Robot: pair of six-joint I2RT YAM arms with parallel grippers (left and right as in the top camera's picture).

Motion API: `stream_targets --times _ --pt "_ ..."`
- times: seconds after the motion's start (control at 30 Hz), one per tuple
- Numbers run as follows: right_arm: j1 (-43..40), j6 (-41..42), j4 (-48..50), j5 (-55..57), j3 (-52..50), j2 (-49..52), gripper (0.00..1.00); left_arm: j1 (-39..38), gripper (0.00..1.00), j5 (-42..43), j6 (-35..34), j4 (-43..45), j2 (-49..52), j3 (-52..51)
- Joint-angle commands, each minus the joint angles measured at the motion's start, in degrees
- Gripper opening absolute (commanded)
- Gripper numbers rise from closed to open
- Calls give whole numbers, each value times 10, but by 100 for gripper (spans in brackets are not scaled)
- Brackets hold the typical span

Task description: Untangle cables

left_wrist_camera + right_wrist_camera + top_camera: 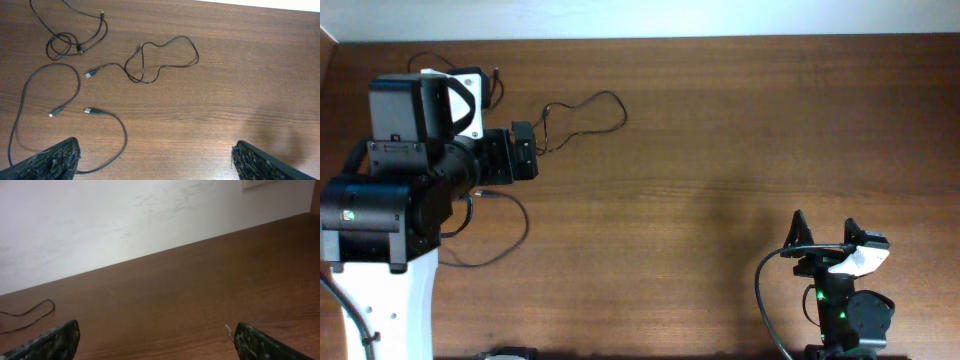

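- Lying spread near the counter's (720,150) far left corner, the cables (142,65) are looking mostly separated, with a few loops needing straightening.
- Left jaws and right jaws are standing wide, holding nothing.

Overhead looks down; wrist cams share table (720,150).

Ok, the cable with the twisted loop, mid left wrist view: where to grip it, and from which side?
Probably the short straight stretch just behind its plug, coming straight down from above and pinching across the cord. The cable lies flat on the table, and that end sits clear of the other cables, away from the crossing.
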Motion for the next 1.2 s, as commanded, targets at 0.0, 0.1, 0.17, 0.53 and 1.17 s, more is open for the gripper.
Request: stream_targets --times 0.0,0.1,0.17,0.53,1.17 --pt "0 -6 -2 -9 -3 -5 98 0 99 4 -7 -1 -3 -1" --pt "0 -6 -2 -9 -3 -5 98 0 99 4 -7 -1 -3 -1" --pt "0 -6 -2 -9 -3 -5 99 0 99 4 -7 -1 -3 -1" --pt "0 -6 -2 -9 -3 -5 98 0 99 4 31 9 -110 -28" --pt "0 -6 -2 -9 -3 -5 98 0 99 -6 31 -140 -407 -238"
